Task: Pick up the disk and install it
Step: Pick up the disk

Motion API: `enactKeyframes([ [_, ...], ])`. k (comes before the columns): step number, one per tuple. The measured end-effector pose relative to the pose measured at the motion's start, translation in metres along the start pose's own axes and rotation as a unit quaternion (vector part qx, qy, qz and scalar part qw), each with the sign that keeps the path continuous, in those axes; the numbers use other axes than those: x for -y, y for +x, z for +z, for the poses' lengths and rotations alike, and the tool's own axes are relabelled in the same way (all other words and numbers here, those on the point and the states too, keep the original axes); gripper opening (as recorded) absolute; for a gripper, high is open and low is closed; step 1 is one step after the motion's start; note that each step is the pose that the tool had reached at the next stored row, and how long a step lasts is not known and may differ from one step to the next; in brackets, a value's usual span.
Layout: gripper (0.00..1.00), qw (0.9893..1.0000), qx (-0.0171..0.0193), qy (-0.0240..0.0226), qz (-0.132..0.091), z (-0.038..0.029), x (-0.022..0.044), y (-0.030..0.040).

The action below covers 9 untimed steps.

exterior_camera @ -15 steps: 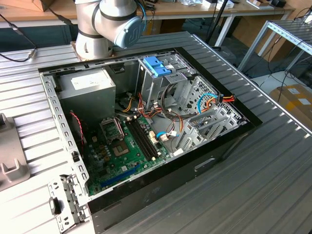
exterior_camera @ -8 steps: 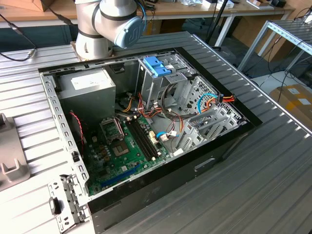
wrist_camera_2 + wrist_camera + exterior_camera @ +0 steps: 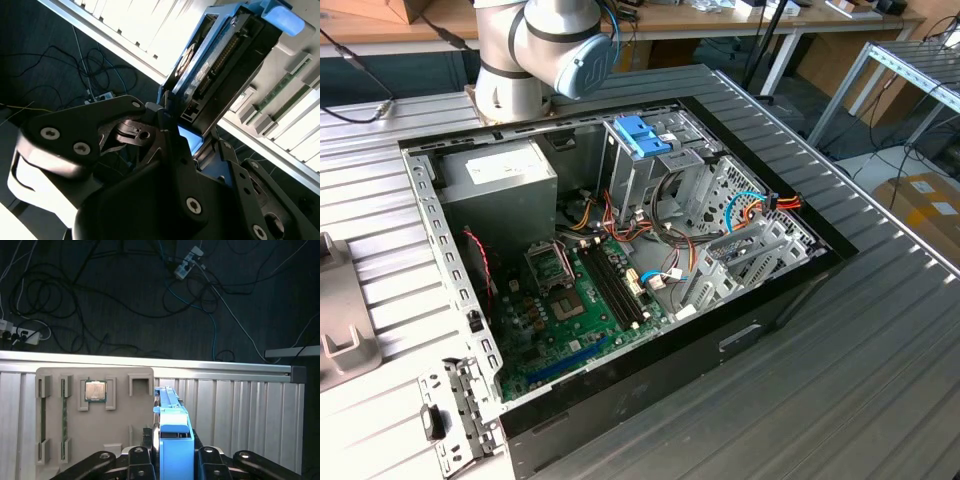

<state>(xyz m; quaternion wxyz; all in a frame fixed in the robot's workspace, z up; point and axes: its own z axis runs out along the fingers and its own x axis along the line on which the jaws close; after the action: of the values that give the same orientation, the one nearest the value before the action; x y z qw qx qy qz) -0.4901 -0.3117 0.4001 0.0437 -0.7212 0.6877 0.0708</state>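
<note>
Disk [image 3: 225, 60] gripped edge-on between jaws, over slatted table [image 3: 240, 410], grey tray [image 3: 95, 430] nearby

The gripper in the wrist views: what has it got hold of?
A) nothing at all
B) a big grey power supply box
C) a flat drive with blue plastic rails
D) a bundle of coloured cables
C: in the first wrist view the gripper is shut on the disk, a flat drive with blue plastic rails, clamped on edge from both sides.
</note>
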Motion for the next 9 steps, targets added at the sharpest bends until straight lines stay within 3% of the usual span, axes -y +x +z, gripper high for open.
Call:
enactKeyframes([
  [9, 0.37, 1.0000, 0.0037, 0.0002, 0.000, -0.0037, 0.0001, -0.0006],
])
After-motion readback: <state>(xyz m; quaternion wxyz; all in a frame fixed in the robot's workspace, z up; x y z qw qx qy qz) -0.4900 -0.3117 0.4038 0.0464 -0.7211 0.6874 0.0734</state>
